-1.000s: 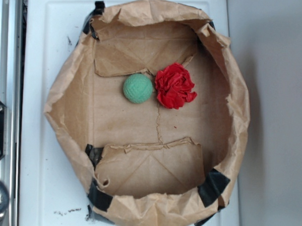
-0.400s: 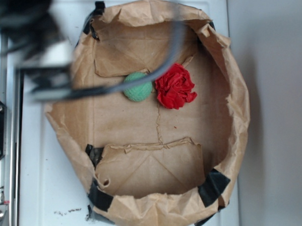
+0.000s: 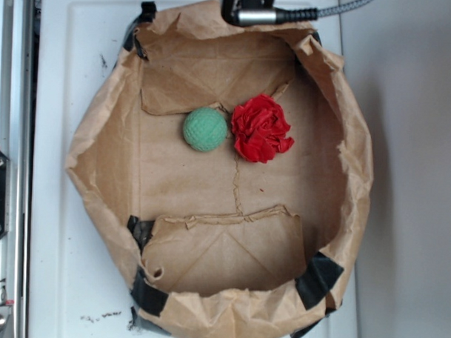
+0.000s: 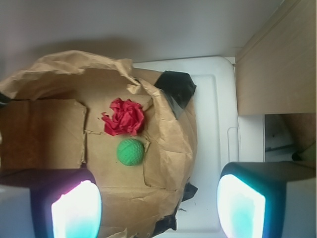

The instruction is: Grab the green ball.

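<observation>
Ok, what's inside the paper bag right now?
Inside the paper bag: the green ball and a red tuft side by side on its floor, touching or nearly so. Torn flaps lie at both ends; anything under them is hidden. The gripper is open, outside the bag.

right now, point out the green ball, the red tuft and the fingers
green ball point(image 3: 205, 130), exterior view, centre of its top
red tuft point(image 3: 261, 129), exterior view, middle of the ruffles
fingers point(image 4: 240, 205), wrist view, glowing pad of the right one
</observation>
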